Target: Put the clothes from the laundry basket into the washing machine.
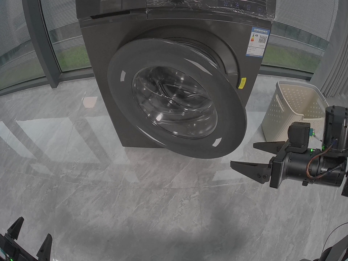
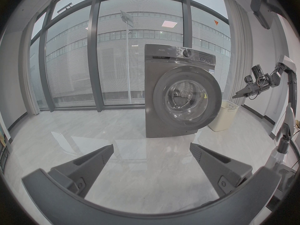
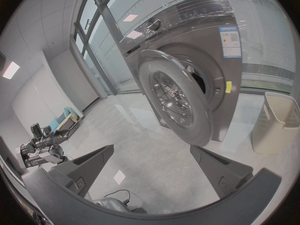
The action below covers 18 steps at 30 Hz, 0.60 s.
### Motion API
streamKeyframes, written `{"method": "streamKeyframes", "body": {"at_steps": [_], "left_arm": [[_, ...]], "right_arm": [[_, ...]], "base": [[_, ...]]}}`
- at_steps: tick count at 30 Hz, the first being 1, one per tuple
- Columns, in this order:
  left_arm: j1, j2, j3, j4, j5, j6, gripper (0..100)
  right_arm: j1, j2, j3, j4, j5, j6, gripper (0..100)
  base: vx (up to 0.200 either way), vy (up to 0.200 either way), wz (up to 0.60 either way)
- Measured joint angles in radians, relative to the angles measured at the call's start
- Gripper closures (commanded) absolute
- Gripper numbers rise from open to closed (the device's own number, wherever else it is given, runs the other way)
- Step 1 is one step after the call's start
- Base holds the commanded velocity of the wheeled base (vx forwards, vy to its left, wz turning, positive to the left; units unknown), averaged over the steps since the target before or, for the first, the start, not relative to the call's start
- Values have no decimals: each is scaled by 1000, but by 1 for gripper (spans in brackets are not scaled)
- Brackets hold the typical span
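**Both grippers open and empty, washer door swung out, basket beside the machine**

The right gripper point(image 1: 243, 153) hangs at the middle right of the head view. Its two black pointed fingers point(image 1: 250, 169) are spread apart with nothing between them, and they point toward the frame's left. Their tips are near the lower right rim of the door but clear of it. The left gripper point(image 1: 34, 228) sits in the lower left corner of the head view. Its fingers are likewise spread and empty above the glossy grey marble-patterned floor point(image 1: 145, 200).

Just behind the right arm, at the right edge of the frame, stands the cream perforated plastic laundry basket point(image 1: 282, 116). It is upright on the floor, close beside the machine's right flank. The arm covers its lower inside, so whether clothes lie in it cannot be told.

The dark grey front-loading washing machine point(image 1: 105, 55) fills the upper centre of the frame. Its round door with a glass porthole point(image 1: 177, 98) is swung outward, with its right rim standing away from the cabinet. In the right wrist view the dark drum opening point(image 3: 197, 78) shows behind the door.

A blue-and-white label point(image 1: 258, 41) and a small yellow sticker point(image 1: 242, 83) are on the cabinet's upper right. Behind the machine runs a glass wall with dark frames point(image 1: 38, 37).
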Motion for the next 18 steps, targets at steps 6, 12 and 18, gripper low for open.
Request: {"method": "streamKeyframes", "body": {"at_steps": [6,12,18], "left_arm": [[0,0,0,1,0,0,0],[0,0,0,0,0,-1,0],[-1,0,0,1,0,-1,0]], "right_arm": [[13,47,-41,-16,-3,0,0],[6,115,-92,-92,-11,-2,0],[-65,190,-167,-176,-42,-10,0]], "base": [[200,0,0],[167,0,0],[0,0,0]]}}
